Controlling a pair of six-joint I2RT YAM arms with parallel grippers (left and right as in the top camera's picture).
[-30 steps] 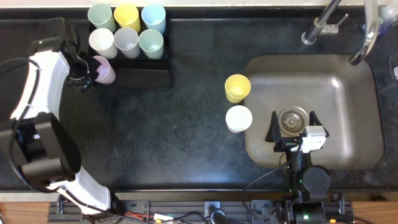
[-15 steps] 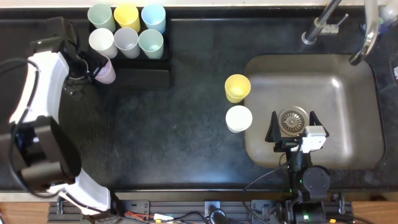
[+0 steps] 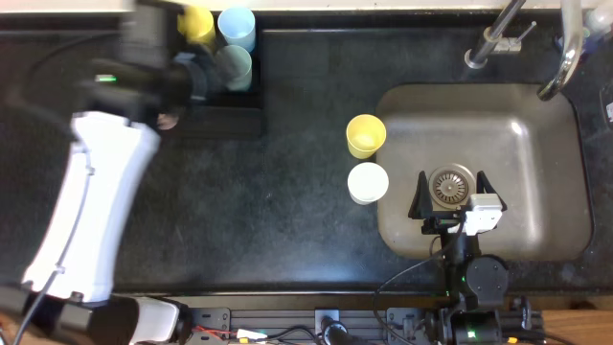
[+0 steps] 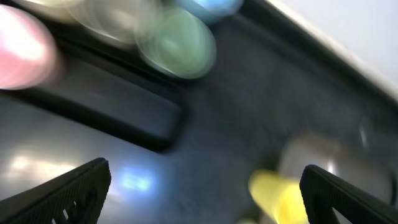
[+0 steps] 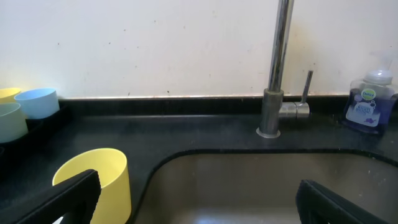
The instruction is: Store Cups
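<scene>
A black tray (image 3: 228, 121) at the back left holds several cups, among them yellow (image 3: 196, 21), blue (image 3: 237, 23) and green (image 3: 234, 65) ones. A pink cup (image 4: 25, 46) stands on the tray at its front left end. My left gripper (image 4: 205, 171) hangs open and empty above the tray. A loose yellow cup (image 3: 365, 134) and a white cup (image 3: 368, 182) stand by the sink's left rim. My right gripper (image 3: 450, 196) rests open and empty over the sink, with the yellow cup (image 5: 93, 180) ahead of it.
The steel sink (image 3: 536, 125) takes up the right side, with a faucet (image 3: 498, 34) behind it and a soap bottle (image 5: 370, 102) at the back right. Dark countertop (image 3: 287, 220) stretches between the tray and the sink.
The left gripper let go of the pink cup at the tray's left end, then rose and swung right over the tray. The right arm stayed still.
</scene>
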